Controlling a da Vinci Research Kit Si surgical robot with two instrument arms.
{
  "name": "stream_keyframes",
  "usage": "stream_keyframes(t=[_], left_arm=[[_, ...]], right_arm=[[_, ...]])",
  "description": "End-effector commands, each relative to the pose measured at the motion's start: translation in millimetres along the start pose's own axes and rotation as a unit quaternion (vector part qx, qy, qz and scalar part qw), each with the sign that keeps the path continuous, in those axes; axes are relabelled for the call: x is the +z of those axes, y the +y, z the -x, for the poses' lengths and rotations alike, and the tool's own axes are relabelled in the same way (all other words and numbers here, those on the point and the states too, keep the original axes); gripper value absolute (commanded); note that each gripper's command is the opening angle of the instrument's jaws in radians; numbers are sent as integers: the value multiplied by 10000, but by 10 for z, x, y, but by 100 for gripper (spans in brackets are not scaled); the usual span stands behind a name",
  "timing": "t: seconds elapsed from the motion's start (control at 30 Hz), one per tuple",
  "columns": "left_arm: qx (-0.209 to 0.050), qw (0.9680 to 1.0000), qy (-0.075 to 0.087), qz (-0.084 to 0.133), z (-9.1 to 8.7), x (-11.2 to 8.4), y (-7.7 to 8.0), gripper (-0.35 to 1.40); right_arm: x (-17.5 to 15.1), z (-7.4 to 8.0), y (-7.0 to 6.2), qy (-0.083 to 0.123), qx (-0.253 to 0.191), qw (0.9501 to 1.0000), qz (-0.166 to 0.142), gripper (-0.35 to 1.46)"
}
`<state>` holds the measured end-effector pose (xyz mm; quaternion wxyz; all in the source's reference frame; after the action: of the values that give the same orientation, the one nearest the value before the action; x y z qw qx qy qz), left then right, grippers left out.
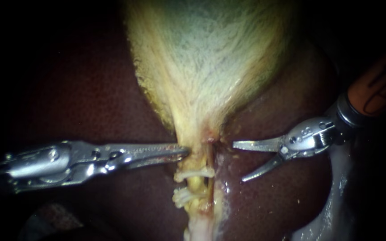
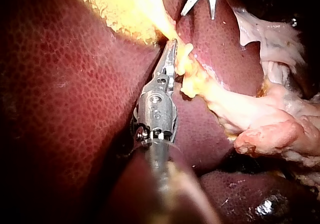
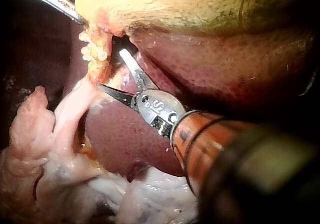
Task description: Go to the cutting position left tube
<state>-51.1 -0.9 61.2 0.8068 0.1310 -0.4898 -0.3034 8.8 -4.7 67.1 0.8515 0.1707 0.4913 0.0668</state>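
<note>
**Dark red liver [image 1: 90, 102] as the bed, with the pale gallbladder [image 1: 202, 58] lying on it**
The liver fills the endoscope view and carries everything else. The gallbladder rests along its middle, wide at the far end and narrowing to a neck. From the neck, yellowish tubes [image 1: 195, 184] run on over the liver's surface, crossed by two white clips [image 1: 194, 174]. Wet whitish tissue [image 1: 338, 192] lies along the liver's right side.

My left instrument [image 1: 185, 151]: shaft enters from left, near level, long jaws pointing right, closed at tips on lower edge of gallbladder [image 1: 206, 62]. My right instrument [image 1: 239, 162]: enters from upper right, jaws pointing left, spread wide, upper level, lower angled down, gripping nothing.
</note>
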Motion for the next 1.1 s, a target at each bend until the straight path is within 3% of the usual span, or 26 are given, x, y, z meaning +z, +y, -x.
stream_keyframes(t=[0.03,0.33,0.5,0.73,1.1], left_arm=[[1,10000,-2,-20,2,-6,1,-20],[-30,10000,5,91,8,-59,14,-20],[-87,9998,-17,156,23,-84,21,-20],[-90,9998,-17,171,25,-89,13,-20],[-92,9997,-33,203,29,-93,-5,-20]], right_arm=[[4,0,-4,19,0,10000,-67,143],[62,1,-47,139,64,9985,-526,143],[96,4,-61,169,177,9969,-742,140],[118,18,-62,112,222,9960,-863,138],[127,28,-42,-96,228,9969,-752,137]])
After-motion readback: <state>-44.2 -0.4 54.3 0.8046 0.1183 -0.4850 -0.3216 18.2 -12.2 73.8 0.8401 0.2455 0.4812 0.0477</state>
